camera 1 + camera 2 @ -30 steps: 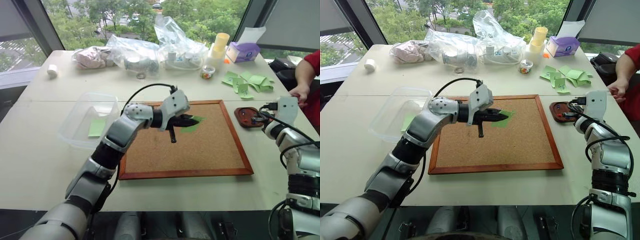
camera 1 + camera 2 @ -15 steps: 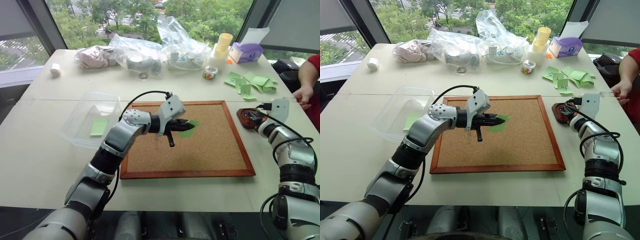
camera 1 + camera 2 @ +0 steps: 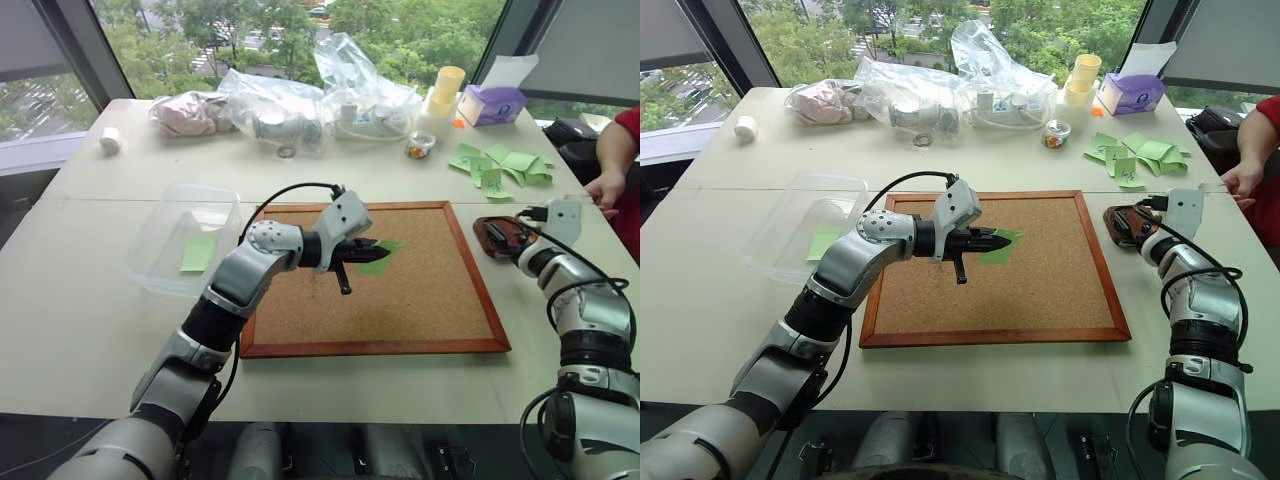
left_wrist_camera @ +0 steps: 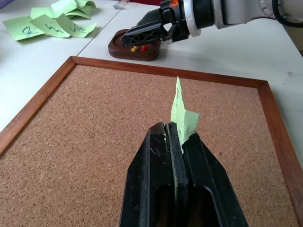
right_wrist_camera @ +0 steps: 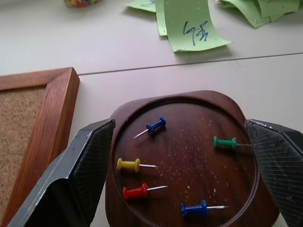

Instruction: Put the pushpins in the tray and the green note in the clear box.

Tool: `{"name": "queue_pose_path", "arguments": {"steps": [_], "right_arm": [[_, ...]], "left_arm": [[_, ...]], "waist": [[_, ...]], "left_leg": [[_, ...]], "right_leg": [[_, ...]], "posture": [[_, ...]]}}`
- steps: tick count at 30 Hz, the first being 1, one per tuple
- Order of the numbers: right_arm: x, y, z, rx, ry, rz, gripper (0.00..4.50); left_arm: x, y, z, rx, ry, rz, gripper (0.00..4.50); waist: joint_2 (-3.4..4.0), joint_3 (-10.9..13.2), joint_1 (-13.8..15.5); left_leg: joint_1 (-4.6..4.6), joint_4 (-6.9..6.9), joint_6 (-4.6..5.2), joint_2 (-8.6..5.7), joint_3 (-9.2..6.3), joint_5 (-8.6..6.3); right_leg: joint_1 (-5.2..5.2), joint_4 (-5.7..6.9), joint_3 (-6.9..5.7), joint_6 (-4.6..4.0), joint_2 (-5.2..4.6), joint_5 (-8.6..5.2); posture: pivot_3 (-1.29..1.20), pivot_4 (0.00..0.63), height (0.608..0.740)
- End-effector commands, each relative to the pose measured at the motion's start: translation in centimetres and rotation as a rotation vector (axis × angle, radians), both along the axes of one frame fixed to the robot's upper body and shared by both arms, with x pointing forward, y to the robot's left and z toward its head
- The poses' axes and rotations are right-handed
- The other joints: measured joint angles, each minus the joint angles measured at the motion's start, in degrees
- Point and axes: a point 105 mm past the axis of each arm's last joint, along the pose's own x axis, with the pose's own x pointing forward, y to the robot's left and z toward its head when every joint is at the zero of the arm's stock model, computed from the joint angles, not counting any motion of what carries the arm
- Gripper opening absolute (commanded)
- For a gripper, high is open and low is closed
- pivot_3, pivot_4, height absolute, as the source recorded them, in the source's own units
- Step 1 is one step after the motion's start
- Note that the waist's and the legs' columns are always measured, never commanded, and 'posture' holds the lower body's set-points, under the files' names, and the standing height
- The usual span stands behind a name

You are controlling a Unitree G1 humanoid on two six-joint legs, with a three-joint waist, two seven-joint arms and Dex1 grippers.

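Note:
My left gripper is shut on the green note, which it holds just above the corkboard. The note sticks out past the fingertips. To the right of the board sits the dark reddish-brown tray, with several pushpins in it: blue, green, yellow and red. My right gripper is open, low over the tray, with one finger on each side of it and nothing between them. The clear box stands left of the board.
A light-green paper lies inside the clear box. Loose green papers are heaped behind the tray. Crinkled plastic bags, cups and a purple box line the far edge. A person's hand rests at the right.
The camera has shifted a little. My right gripper has opened over the tray. The left gripper keeps the note in the same place over the corkboard.

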Motion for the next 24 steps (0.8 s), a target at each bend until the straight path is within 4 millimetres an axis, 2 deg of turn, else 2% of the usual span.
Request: {"name": "queue_pose_path", "arguments": {"steps": [1,4,7,10,13,15,17,18,19,20,21,22,24], "right_arm": [[-0.1,-0.3,2.8,0.103,-0.119,-0.018,4.46],[-0.5,-0.6,3.2,0.213,-0.141,-0.037,4.46],[-0.8,-0.6,3.4,0.219,-0.145,-0.042,4.46],[-1.2,0.5,5.2,0.133,-0.185,0.030,4.46],[-2.2,5.1,8.6,0.015,-0.254,0.274,4.46],[-2.9,6.8,9.6,-0.006,-0.271,0.358,4.46],[-3.8,9.0,10.6,-0.036,-0.281,0.479,4.46],[-4.5,10.7,11.1,-0.055,-0.283,0.572,4.46],[-5.0,11.8,11.4,-0.066,-0.281,0.633,4.46],[-5.6,13.4,11.7,-0.078,-0.276,0.715,4.46],[-6.1,14.3,11.8,-0.084,-0.269,0.764,4.46],[-7.1,16.5,12.0,-0.095,-0.255,0.888,4.46],[-8.7,19.0,12.0,-0.107,-0.226,1.047,4.46]], "left_arm": [[-0.3,-0.1,1.1,-0.032,-0.030,-0.011,0.00],[-0.3,-0.1,1.1,-0.036,-0.030,-0.006,0.00],[-0.1,0.0,1.4,-0.051,-0.035,0.011,0.00],[1.3,0.9,3.6,-0.135,-0.052,0.118,0.00],[4.4,4.3,6.3,-0.197,-0.076,0.417,0.00],[5.3,5.9,7.1,-0.203,-0.074,0.539,0.00],[6.5,8.8,7.7,-0.187,-0.073,0.734,0.00],[7.2,11.3,8.1,-0.171,-0.098,0.888,0.00],[7.5,13.0,8.4,-0.160,-0.114,0.990,0.00],[7.6,15.7,8.6,-0.134,-0.129,1.136,0.00],[7.6,17.3,8.6,-0.115,-0.134,1.227,0.00],[6.9,20.6,8.5,-0.093,-0.120,1.387,0.00],[5.2,24.6,8.1,-0.069,-0.088,1.591,0.00]], "waist": [[0.00,0.0,0.0],[0.00,0.0,0.1],[0.00,0.0,0.1],[0.02,0.0,0.1],[0.07,0.0,-0.1],[0.08,0.0,-0.3],[0.08,0.0,0.0],[0.08,0.0,0.0],[0.08,0.0,0.0],[0.07,0.0,0.0],[0.07,0.0,-0.1],[0.06,0.0,-0.1],[0.04,0.0,-0.1]], "left_leg": [[0.00,0.00,0.00,0.01,0.00,0.00],[0.00,0.00,0.00,0.01,0.00,0.00],[0.00,0.00,0.00,0.01,0.00,0.00],[0.00,0.00,0.00,0.01,-0.01,0.00],[-0.01,0.00,0.00,0.02,-0.04,0.00],[0.00,0.00,0.00,0.06,-0.05,0.00],[0.01,0.00,0.00,0.06,-0.06,0.00],[0.01,0.00,0.00,0.06,-0.08,0.00],[0.01,0.01,0.00,0.04,-0.08,0.00],[0.01,0.00,0.00,0.04,-0.08,0.00],[0.01,0.00,0.00,0.05,-0.09,0.00],[0.00,0.00,0.00,0.05,-0.09,0.00],[-0.02,0.00,0.00,0.06,-0.11,0.00]], "right_leg": [[0.00,0.00,0.00,0.00,0.00,0.00],[0.00,0.01,-0.01,0.00,0.00,0.00],[0.00,0.01,-0.01,0.00,0.00,0.00],[0.00,0.01,0.00,0.00,0.00,0.00],[0.00,0.02,0.00,0.00,-0.01,0.00],[-0.02,0.07,0.01,0.01,0.03,0.01],[-0.02,0.09,-0.01,0.01,0.04,0.01],[0.00,0.09,-0.02,0.01,0.03,0.00],[0.00,0.09,-0.02,0.01,0.01,0.00],[0.00,0.09,-0.02,0.01,0.01,0.01],[0.00,0.09,-0.03,0.01,0.02,0.01],[-0.01,0.09,-0.02,0.01,0.02,0.01],[-0.04,0.10,-0.05,0.01,0.02,0.00]], "posture": [[0.00,0.150,0.728],[0.00,0.150,0.728],[0.00,0.150,0.728],[0.00,0.150,0.728],[0.00,0.150,0.728],[0.00,0.150,0.728],[0.00,0.150,0.728],[0.00,0.150,0.728],[0.00,0.150,0.728],[0.00,0.150,0.728],[0.00,0.150,0.728],[0.00,0.150,0.728],[0.00,0.150,0.728]]}}
